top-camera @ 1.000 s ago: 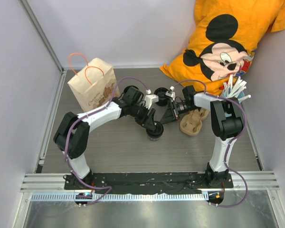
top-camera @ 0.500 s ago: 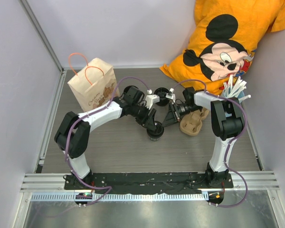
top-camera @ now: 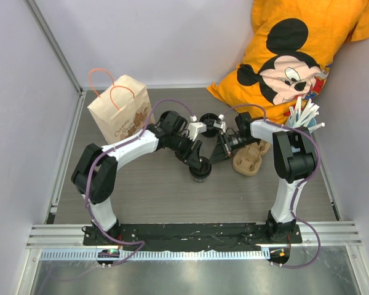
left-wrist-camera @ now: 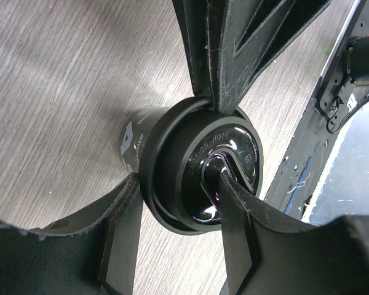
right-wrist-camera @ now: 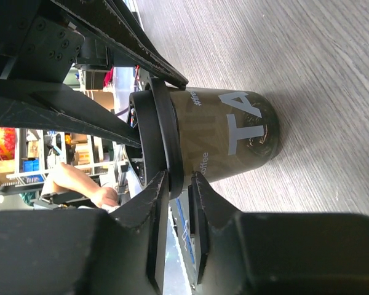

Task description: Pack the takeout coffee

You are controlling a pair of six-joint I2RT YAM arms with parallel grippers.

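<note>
**benchrat:** what step are we on? The takeout coffee [top-camera: 201,174] is standing on the table [top-camera: 154,200], well apart from the brown paper bag [top-camera: 120,110]. It's off to the bag's right in the overhead view and nearer the arm bases.

**mug_mod:** looks like lid-seating to me. The lid [left-wrist-camera: 230,144] is on the cup and both arms are crowded on it. The right gripper [right-wrist-camera: 179,179] is down to a narrow gap, with the lid's rim caught between its fingertips, so I'd call that a pinch on the lid. The left gripper [left-wrist-camera: 175,175] is about halfway open. One finger sits against the outside of the rim and the other lies across the lid's top, so it's bracing more than gripping, I think.

**benchrat:** so nothing's packed yet?

**mug_mod:** nope. My guess is the next move needs the lid checked all round, then one arm takes the cup by its body, keeps it upright, and carries it over to the bag's open mouth.
</note>
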